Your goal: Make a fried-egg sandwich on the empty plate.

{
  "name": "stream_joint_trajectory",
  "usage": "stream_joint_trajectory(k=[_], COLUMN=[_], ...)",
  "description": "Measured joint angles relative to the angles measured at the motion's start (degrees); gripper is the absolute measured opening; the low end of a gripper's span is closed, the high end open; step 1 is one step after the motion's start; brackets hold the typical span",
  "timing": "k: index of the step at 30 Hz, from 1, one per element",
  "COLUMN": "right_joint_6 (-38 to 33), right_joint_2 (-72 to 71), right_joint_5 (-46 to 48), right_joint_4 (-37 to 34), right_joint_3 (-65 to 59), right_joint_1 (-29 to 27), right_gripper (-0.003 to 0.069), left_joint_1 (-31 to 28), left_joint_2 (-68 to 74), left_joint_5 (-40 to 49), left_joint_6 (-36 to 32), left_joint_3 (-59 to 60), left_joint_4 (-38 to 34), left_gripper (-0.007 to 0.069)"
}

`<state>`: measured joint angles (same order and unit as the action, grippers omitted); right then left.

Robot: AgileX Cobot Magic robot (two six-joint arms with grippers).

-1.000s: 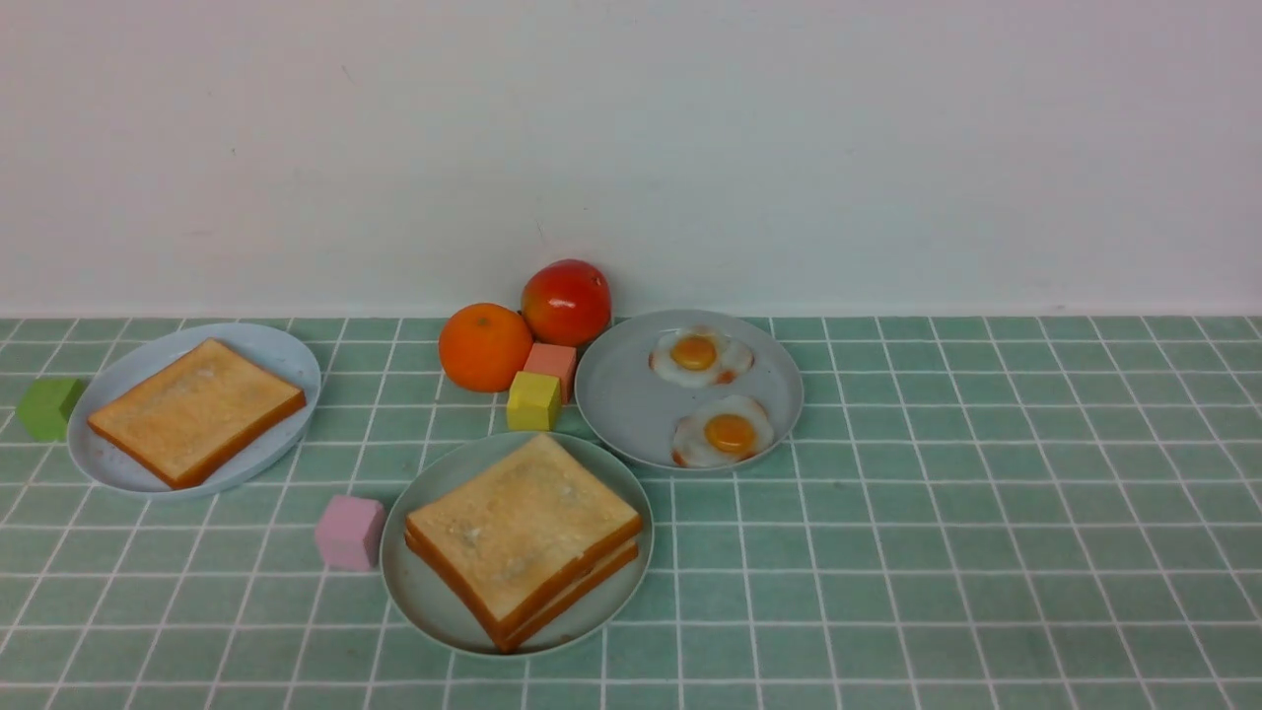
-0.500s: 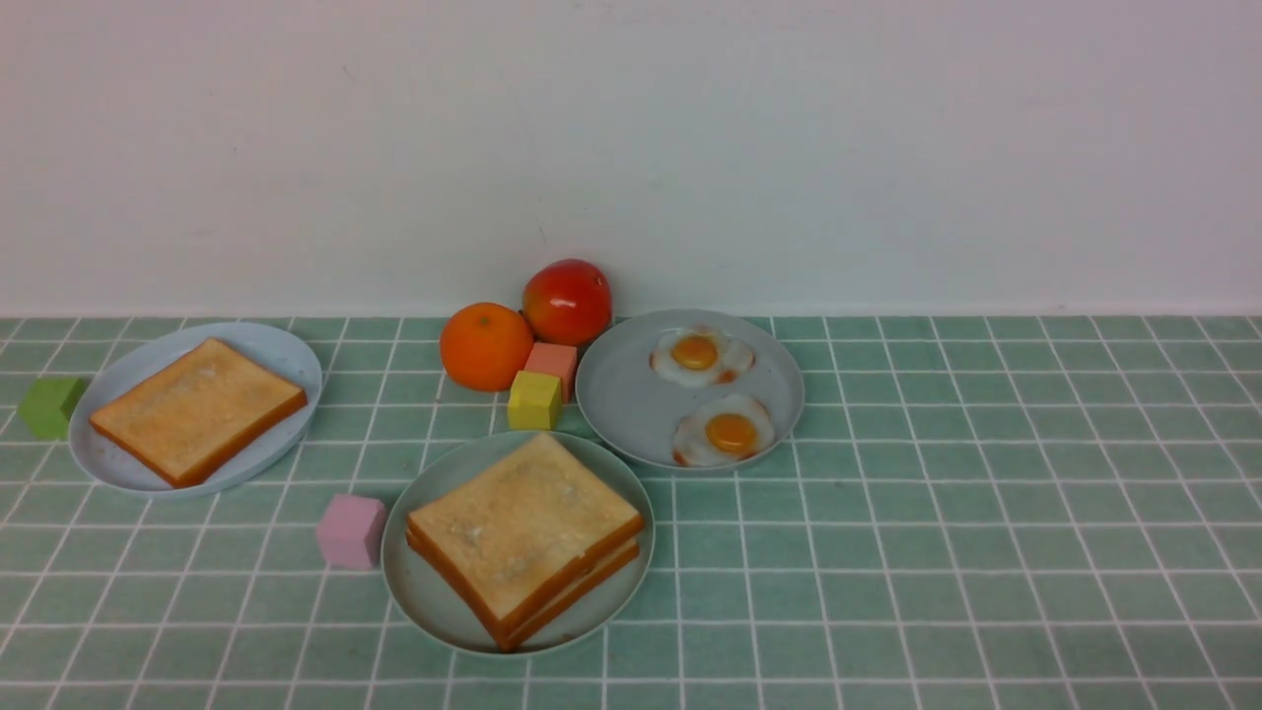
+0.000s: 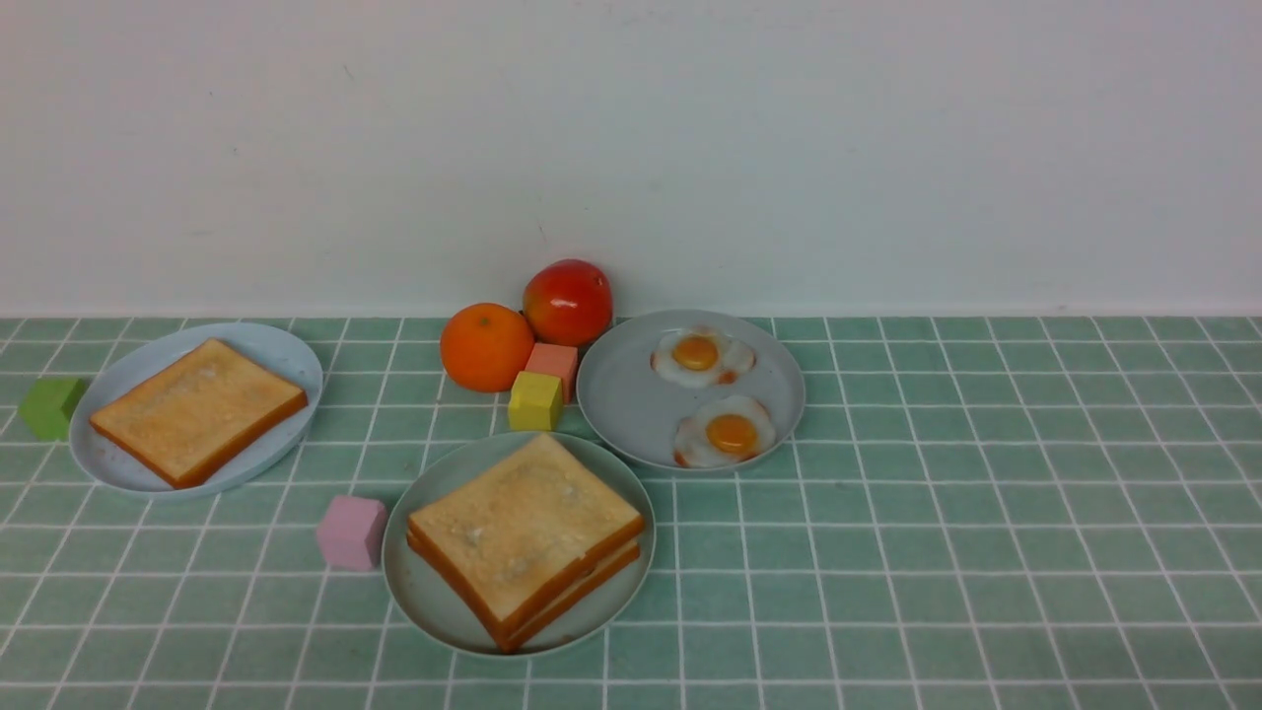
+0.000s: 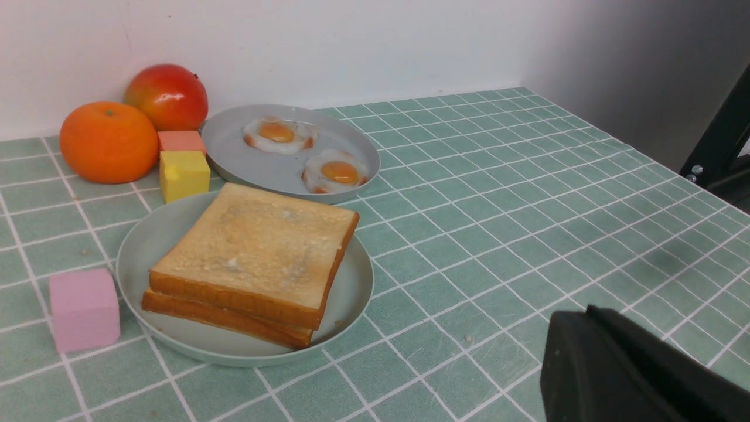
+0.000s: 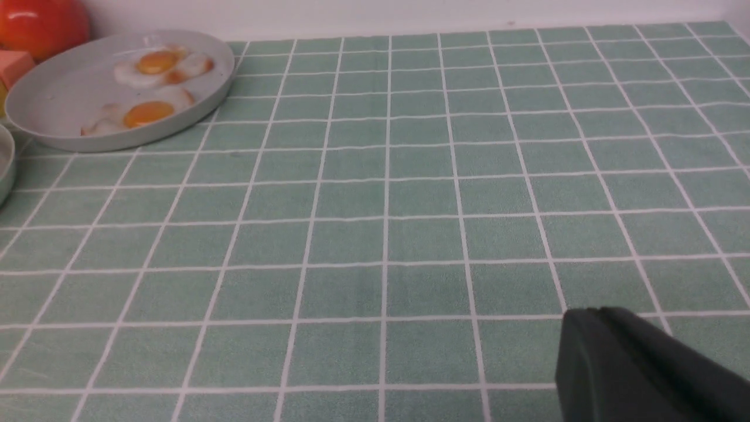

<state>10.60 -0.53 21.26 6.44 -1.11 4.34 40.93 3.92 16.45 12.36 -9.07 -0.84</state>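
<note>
How far the making of the fried-egg sandwich has got can't be told for sure from how things lie. With twelve o'clock towards the wall, a pile of bread sits inside the rim of the green plate (image 3: 424,611), two toast slices stacked flat, the upper a little askew over the lower, so that a strip of the lower crust shows on the four o'clock side. Whether an egg lies between them cannot be made out from any view, so the filling would be a guess; a narrow gap along that edge shows no clear white or yolk. From the green plate, the grey plate (image 3: 631,419) lies near at one o'clock and bears two eggs (image 3: 703,356) apart from each other; the blue plate (image 3: 108,459) lies well apart at ten o'clock with one slice (image 3: 200,409) on it. Whether these are parts still to be used is unclear. The left pincer (image 4: 586,319) is closed and has hold of nothing, and the right pincer (image 5: 595,316) is likewise closed on nothing, both away from the food. Whether an egg has still to go between two slices can't be told.
</note>
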Motion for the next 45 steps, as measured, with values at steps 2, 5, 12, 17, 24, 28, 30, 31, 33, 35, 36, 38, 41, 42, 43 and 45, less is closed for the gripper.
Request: stream_joint_trajectory(k=[2,5,12,17,24,28,30,31,33,35,36,38,41,42,43,45], right_joint_6=[-0.17,-2.73,-12.64,-13.45,-13.50,-13.50,-13.50,-13.50,-13.50,-13.50,-13.50,-13.50,-13.50,-13.50,-13.50,-13.50], right_joint_2=[0.00,0.00,0.00,0.00,0.00,0.00,0.00,0.00,0.00,0.00,0.00,0.00,0.00,0.00,0.00,0.00], right_joint_5=[0.00,0.00,0.77,0.95,1.02,1.07,1.07,1.07,1.07,1.09,1.09,1.09,1.13,1.13,1.13,1.13], right_joint_4=[0.00,-0.46,-4.54,-4.54,-4.54,-4.54,-4.54,-4.54,-4.54,-4.54,-4.54,-4.54,-4.54,-4.54,-4.54,-4.54], right_joint_3=[0.00,0.00,0.17,0.22,0.23,0.23,0.23,0.23,0.23,0.23,0.23,0.23,0.23,0.23,0.23,0.23], right_joint_1=[0.00,0.00,0.00,0.00,0.00,0.00,0.00,0.00,0.00,0.00,0.00,-0.05,-0.11,-0.11,-0.15,-0.22], right_gripper=[-0.0015,-0.0015,-0.0014,-0.0011,-0.0006,-0.0003,-0.0001,0.0000,0.0000,0.0001,0.0001,0.0003,0.0004,0.0004,0.0005,0.0006], left_joint_1=[0.00,0.00,0.00,0.00,0.00,0.00,0.00,0.00,0.00,-0.20,-0.63,-5.46,-13.53,-14.28,-21.22,-27.27], left_joint_2=[0.00,0.00,0.00,0.00,0.00,0.00,0.00,0.00,0.00,0.00,-0.02,-0.97,-2.80,-3.19,-4.25,-4.58], left_joint_5=[0.00,0.00,0.00,0.00,0.00,0.00,0.00,0.00,0.00,0.00,-0.21,-1.21,-1.92,-1.82,-1.42,-1.29], left_joint_6=[0.00,0.00,0.00,0.00,0.00,0.00,0.00,0.00,0.00,0.00,0.00,0.00,0.00,0.00,-0.26,-0.26], left_joint_3=[0.00,0.00,0.00,0.00,0.00,0.00,0.00,0.00,0.00,0.00,0.00,0.00,0.00,0.00,0.00,0.57], left_joint_4=[0.00,0.00,0.00,0.00,0.00,0.00,0.00,0.00,0.05,0.45,0.84,0.84,1.23,1.29,1.42,1.54], left_gripper=[-0.0013,-0.0013,-0.0013,-0.0013,-0.0013,-0.0013,-0.0013,-0.0013,-0.0013,-0.0013,-0.0013,-0.0013,-0.0013,-0.0013,-0.0013,-0.0013])
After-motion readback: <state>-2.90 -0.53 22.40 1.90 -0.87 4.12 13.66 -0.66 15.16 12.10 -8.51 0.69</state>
